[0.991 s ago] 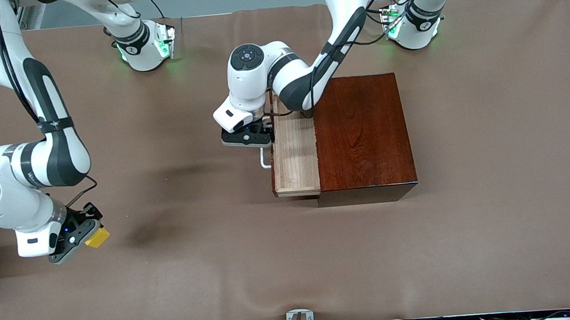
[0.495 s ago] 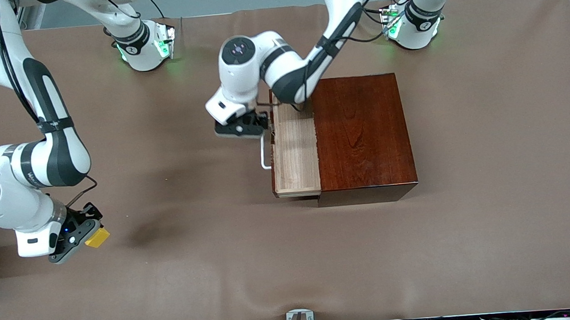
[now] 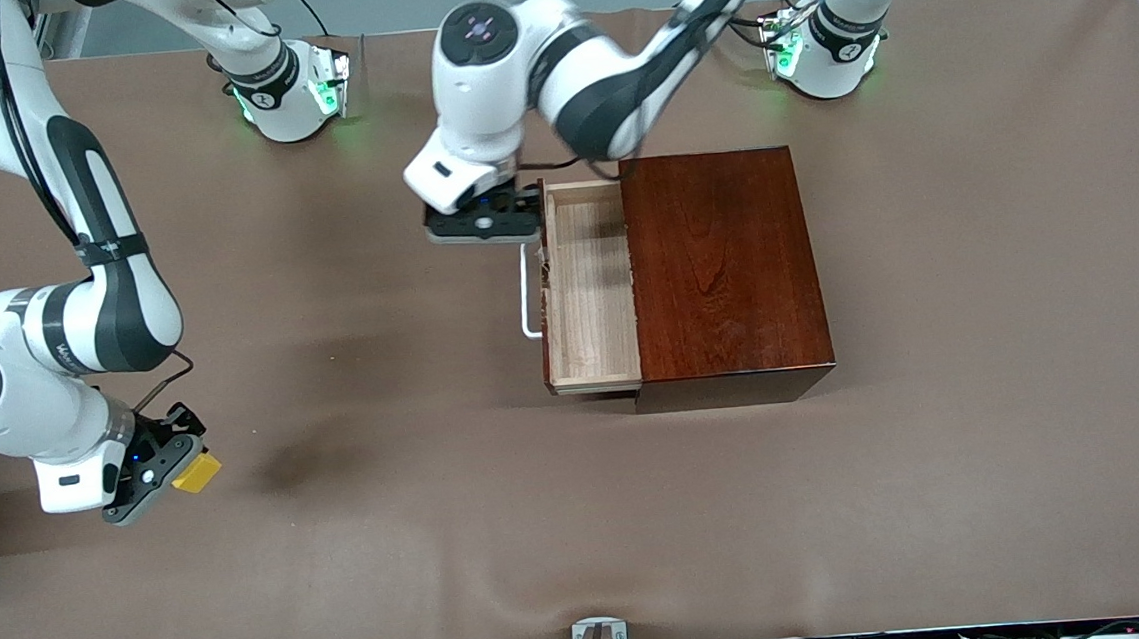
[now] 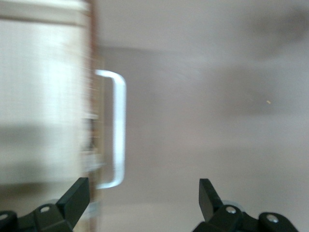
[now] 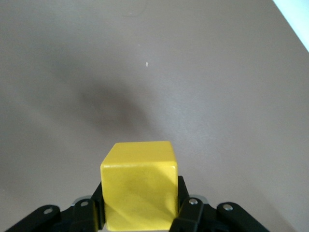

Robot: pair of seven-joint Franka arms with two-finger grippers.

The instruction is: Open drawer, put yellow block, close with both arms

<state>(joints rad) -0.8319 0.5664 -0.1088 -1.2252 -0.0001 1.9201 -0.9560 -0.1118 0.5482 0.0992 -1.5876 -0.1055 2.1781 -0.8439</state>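
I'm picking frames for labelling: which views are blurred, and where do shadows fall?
Left wrist view: smeared, the white handle and drawer soft-edged. Right wrist view: sharp, the yellow block crisp in the right gripper, a soft shadow on the table. Front view: sharp, dim arm shadows on the cloth.

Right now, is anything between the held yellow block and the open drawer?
Nothing visible on the table between them. The right gripper holds the yellow block; the drawer is pulled out, its tray bare. The left gripper, open, hovers beside the drawer's handle.
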